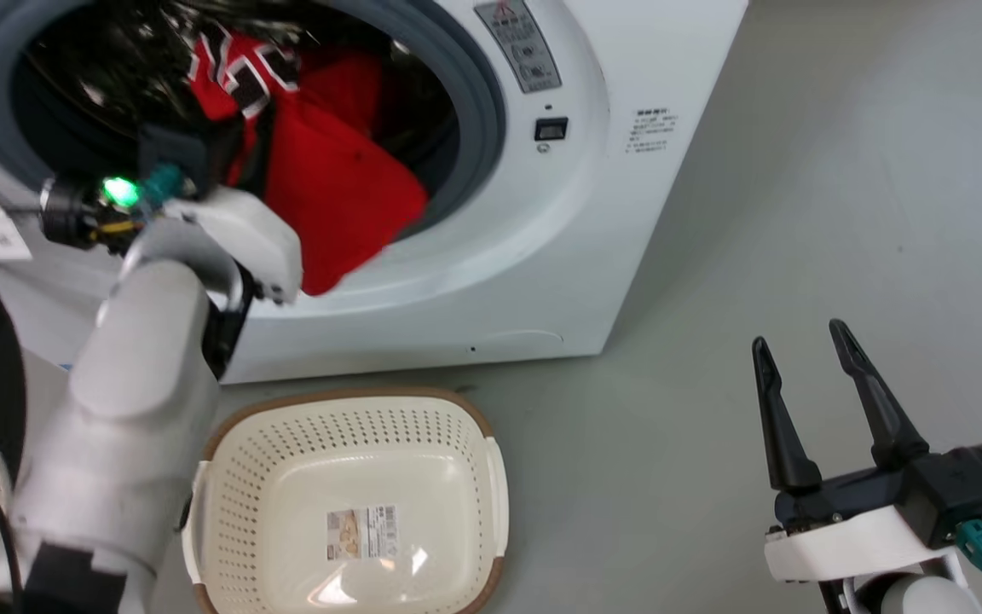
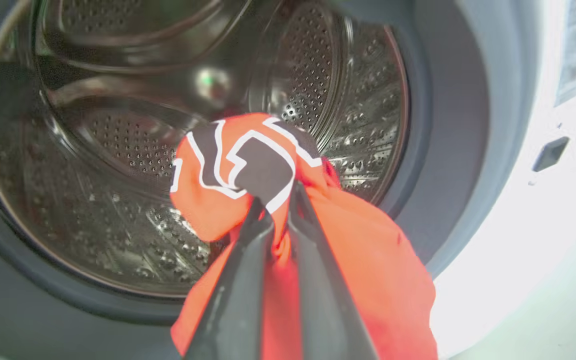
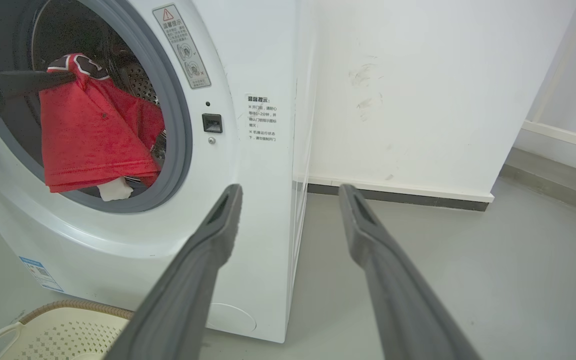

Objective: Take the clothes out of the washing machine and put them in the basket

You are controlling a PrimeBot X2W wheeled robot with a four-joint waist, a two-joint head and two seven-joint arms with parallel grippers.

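Washing machine (image 1: 542,256) stands open at far left; the cream basket (image 1: 474,426) before it holds nothing, so little is done. The red jersey (image 1: 337,196) hangs out over the opening, pinched by the left gripper (image 2: 278,197), whose arm reaches inside. The right gripper (image 1: 796,334) waits near right, jaws spread.

The head view looks steeply down from close above: washing machine (image 1: 491,256) at the upper left of the frame, basket (image 1: 346,394) at bottom centre, grey floor (image 1: 798,213) on the right. The left wrist view sits at the opening, very near, facing along the left gripper (image 2: 278,195) into the drum (image 2: 93,160). The right wrist view sits low and further back, facing level past the right gripper (image 3: 290,189) at the machine's front, side and the wall (image 3: 418,75). All three share the opening with the red clothes (image 1: 337,196). The head and right wrist views share the basket.
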